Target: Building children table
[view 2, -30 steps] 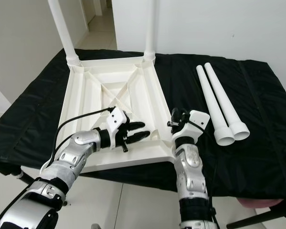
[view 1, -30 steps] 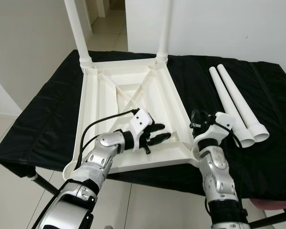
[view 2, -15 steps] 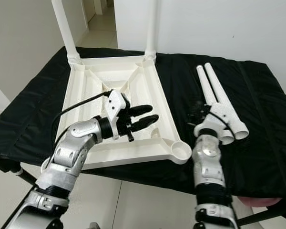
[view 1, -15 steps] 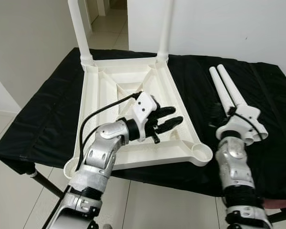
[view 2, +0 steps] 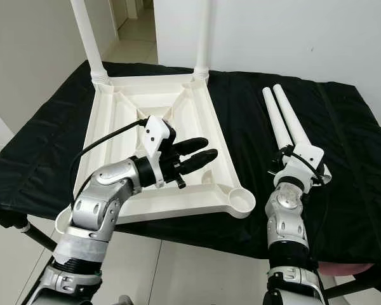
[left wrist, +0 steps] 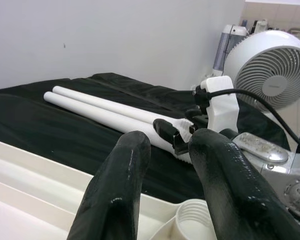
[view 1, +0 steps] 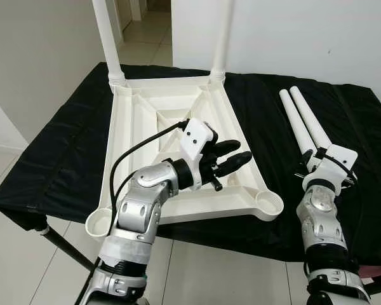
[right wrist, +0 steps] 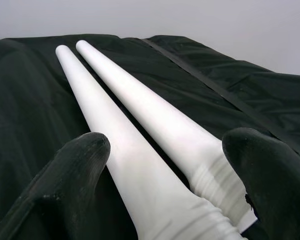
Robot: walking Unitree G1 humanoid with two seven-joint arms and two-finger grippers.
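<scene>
Two loose legs (view 1: 305, 124) lie side by side on the black cloth at the right of the frame, beside the upturned tabletop (view 1: 178, 133). The right gripper (right wrist: 165, 165) straddles their threaded ends, fingers wide, holding nothing. The left gripper (view 1: 232, 162) hovers open over the tabletop. The legs look light, stiff and slick; grip one near its ribbed collar.

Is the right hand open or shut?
Open: the right hand has its fingers spread wide, straddling both loose legs.

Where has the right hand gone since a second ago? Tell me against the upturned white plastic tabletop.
Yes, it moved. The right hand left the upturned white plastic tabletop's near corner for the two loose white plastic legs.
</scene>
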